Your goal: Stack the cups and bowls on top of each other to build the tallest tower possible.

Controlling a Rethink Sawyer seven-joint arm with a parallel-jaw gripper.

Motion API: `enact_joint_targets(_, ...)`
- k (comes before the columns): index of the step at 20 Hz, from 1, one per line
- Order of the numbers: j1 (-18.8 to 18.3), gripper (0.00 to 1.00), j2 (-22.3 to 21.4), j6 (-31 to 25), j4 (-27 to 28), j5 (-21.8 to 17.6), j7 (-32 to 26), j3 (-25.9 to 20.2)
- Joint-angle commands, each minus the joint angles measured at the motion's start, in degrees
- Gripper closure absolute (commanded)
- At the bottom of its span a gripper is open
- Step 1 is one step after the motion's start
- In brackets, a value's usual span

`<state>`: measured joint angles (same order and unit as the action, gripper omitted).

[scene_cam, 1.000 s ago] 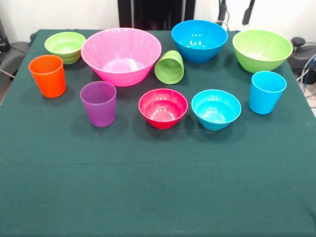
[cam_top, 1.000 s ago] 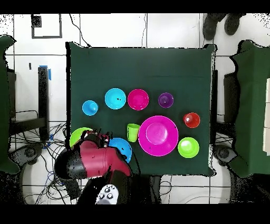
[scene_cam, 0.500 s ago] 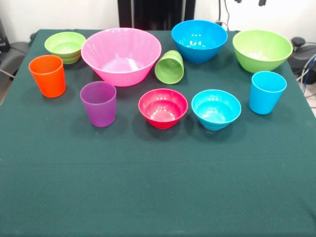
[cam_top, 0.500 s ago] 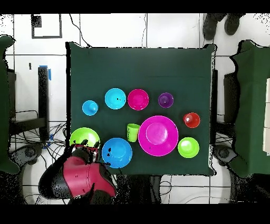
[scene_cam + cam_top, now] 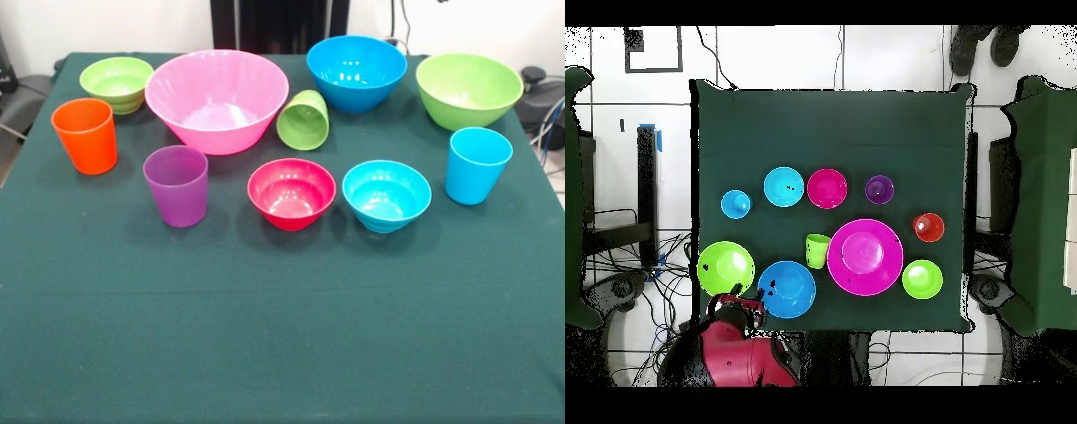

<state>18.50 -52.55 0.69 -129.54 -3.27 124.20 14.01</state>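
The dark green cloth-covered worktop [image 5: 282, 336] is carrying all the pieces, each one standing apart; no tower is existing yet. In the front view, the very large glossy pink plastic bowl [image 5: 216, 99] is sitting in the upper left-centre of the frame. The small light green plastic bowl [image 5: 116, 83] is standing near it in the upper left. The medium blue plastic bowl [image 5: 357, 71] is at the upper centre-right, and the medium green plastic bowl [image 5: 469, 89] is in the upper right.

The light green plastic tumbler [image 5: 304, 119] is lying on its side just beside the pink bowl, its mouth turned to the camera. The orange plastic tumbler [image 5: 85, 134], the purple plastic tumbler [image 5: 177, 185] and the light blue plastic tumbler [image 5: 477, 164] are standing upright. The small red plastic bowl [image 5: 291, 193] and the small light blue plastic bowl [image 5: 387, 194] are sitting side by side in the middle.

In the overhead view, the red and black arm [image 5: 735, 355] is staying at the lower left, its hand reaching in over the worktop edge. The hand is released.
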Motion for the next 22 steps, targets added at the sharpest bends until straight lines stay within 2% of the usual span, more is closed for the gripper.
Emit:
enact_joint_targets(1,2.9,0.0,4.2,8.2,-5.9,-1.8,9.8,3.0)
enact_joint_targets(2,4.1,0.0,6.2,10.0,-4.6,-1.9,8.8,5.1)
enact_joint_targets(4,3.8,0.0,9.9,13.3,-3.3,-1.7,8.1,5.8)
enact_joint_targets(12,-1.3,0.0,19.8,18.3,4.5,-1.4,5.5,2.4)
enact_joint_targets(15,-1.4,0.0,23.3,20.1,7.0,-0.2,5.2,2.6)
enact_joint_targets(18,-1.2,0.0,25.7,21.3,8.7,0.7,5.0,3.1)
enact_joint_targets(22,-0.1,0.0,26.2,21.3,9.4,0.9,4.2,4.8)
